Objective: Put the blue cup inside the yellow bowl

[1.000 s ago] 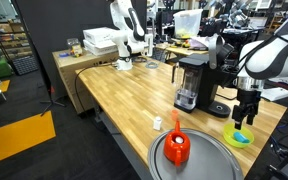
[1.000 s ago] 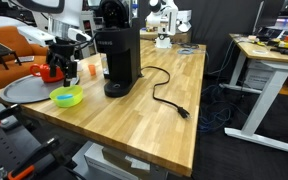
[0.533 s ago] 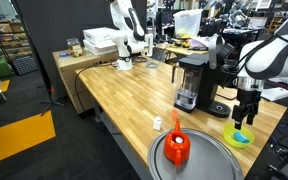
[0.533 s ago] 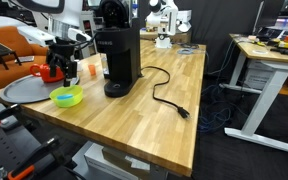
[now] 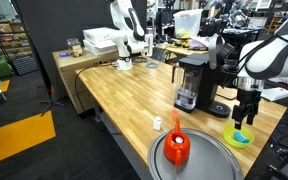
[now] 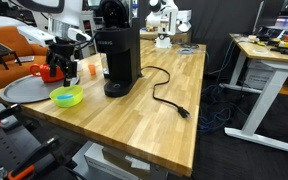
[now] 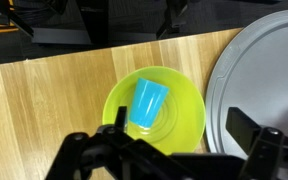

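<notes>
In the wrist view the light-blue cup lies on its side inside the yellow-green bowl, which rests on the wooden table. My gripper is open and empty above the bowl, one finger over the bowl's left rim and the other over the grey tray. In both exterior views the gripper hangs just above the bowl; the cup is visible in the bowl there too.
A large round grey tray lies beside the bowl and carries an orange-red kettle-like object. A small white bottle and a black coffee machine with its cable stand nearby. The table edge is close.
</notes>
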